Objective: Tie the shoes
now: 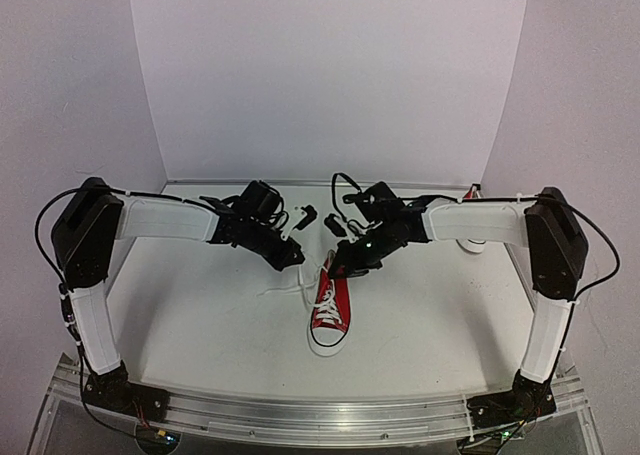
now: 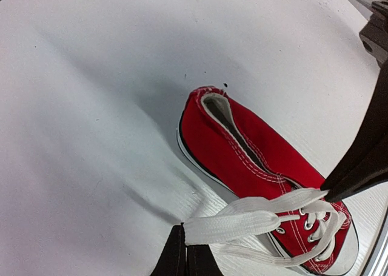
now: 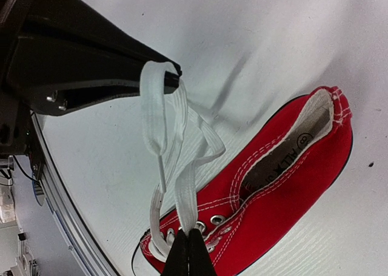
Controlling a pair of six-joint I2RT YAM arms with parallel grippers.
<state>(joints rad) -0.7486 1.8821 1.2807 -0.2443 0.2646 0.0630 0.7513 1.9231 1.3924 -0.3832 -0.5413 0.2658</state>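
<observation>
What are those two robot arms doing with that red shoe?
They are trying to tie it. The red shoe sits in the middle of the table, toe pointing toward the arms' bases. The left claw and the right claw are each pinched shut on the white laces, pulling them up and away from the shoe. One stretch is folded into a loop, but no bow is tied yet.

You have one red sneaker standing upright on its white sole at centre, toe cap toward the near edge and heel away. Its white laces are untied and drawn up off the eyelets. Your second shoe sits far right, mostly hidden
</observation>
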